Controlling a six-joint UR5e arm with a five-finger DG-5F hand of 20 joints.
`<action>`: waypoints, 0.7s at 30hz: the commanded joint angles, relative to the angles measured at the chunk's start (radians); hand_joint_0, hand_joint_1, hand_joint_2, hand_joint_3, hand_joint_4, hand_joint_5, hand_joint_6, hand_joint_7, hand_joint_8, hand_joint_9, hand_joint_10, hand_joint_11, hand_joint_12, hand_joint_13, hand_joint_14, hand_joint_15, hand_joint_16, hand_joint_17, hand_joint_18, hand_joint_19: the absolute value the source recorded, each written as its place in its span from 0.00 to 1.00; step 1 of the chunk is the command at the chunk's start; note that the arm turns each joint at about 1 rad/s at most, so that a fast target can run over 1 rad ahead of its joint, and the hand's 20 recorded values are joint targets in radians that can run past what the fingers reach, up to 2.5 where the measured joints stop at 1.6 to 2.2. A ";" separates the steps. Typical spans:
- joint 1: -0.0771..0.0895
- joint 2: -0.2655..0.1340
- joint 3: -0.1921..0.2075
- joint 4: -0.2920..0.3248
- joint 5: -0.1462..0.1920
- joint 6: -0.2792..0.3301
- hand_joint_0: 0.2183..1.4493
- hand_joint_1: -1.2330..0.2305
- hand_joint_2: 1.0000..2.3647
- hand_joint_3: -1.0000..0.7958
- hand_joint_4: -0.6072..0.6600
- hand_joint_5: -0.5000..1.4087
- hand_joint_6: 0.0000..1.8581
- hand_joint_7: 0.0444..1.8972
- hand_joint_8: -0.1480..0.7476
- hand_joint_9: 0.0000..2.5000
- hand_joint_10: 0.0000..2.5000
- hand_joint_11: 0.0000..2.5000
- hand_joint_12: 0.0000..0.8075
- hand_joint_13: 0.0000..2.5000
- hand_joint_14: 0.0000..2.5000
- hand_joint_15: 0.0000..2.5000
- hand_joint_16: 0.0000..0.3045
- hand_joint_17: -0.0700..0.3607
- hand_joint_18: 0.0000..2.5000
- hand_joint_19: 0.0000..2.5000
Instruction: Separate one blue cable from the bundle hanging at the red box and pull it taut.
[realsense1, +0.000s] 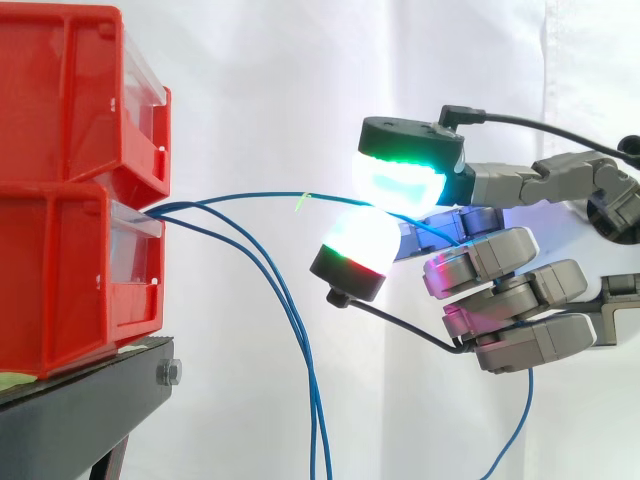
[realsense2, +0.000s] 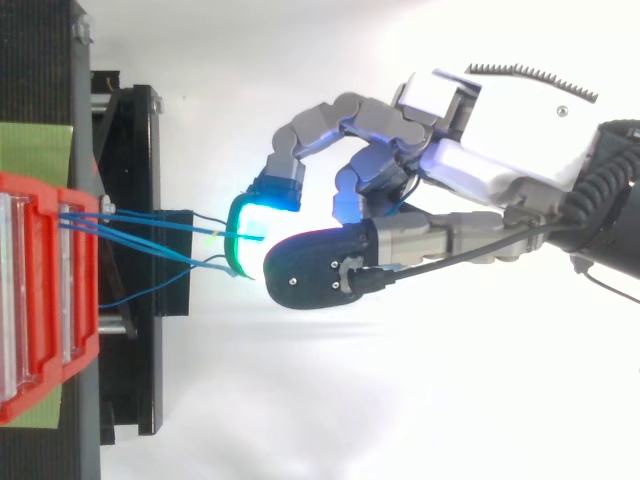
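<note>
- My hand (realsense1: 500, 270) is closed in a pinch. Two glowing pads (realsense1: 400, 178) meet on one blue cable (realsense1: 250, 195) and my other fingers are curled beneath, holding nothing.
- That cable runs almost level from the slot of the lower red bin (realsense1: 60, 270) to my pads. Its loose tail (realsense1: 515, 425) drops away behind my palm.
- The two other blue cables (realsense1: 303, 345) hang from the same slot, well below my pinch and apart from it.
- Slip risk: the cable is thin and my pads are round. A sharp tug could draw it out between them, I judge.
- Snag risk: all three cables leave the bin together. If they cross inside, pulling mine could lift the others with it.
- Overpull risk: once the last slack goes, further travel loads the bin end. That could shift the bins on the black stand (realsense1: 90, 400).
- Room: there is open space to the view's right, away from the bins, with only the white curtain (realsense1: 260, 80) behind.
- Edges: the front corners of the bins are near my pads on the bin side. I would keep clear of them.
</note>
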 joint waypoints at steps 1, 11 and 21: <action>0.000 0.005 0.000 -0.014 0.000 -0.001 0.42 0.37 0.00 0.31 0.46 0.14 0.53 0.47 0.41 0.38 0.36 0.54 0.35 0.39 1.00 0.43 0.12 0.36 0.55 0.84; -0.005 0.005 0.000 -0.013 0.009 -0.001 0.27 0.43 0.00 0.28 0.56 0.15 0.51 0.45 0.44 0.39 0.34 0.54 0.37 0.40 1.00 0.41 0.13 0.37 0.55 0.83; -0.023 0.005 -0.002 -0.013 0.003 0.001 0.33 0.48 0.00 0.30 0.54 0.15 0.51 0.47 0.42 0.41 0.30 0.56 0.37 0.41 1.00 0.42 0.12 0.35 0.55 0.84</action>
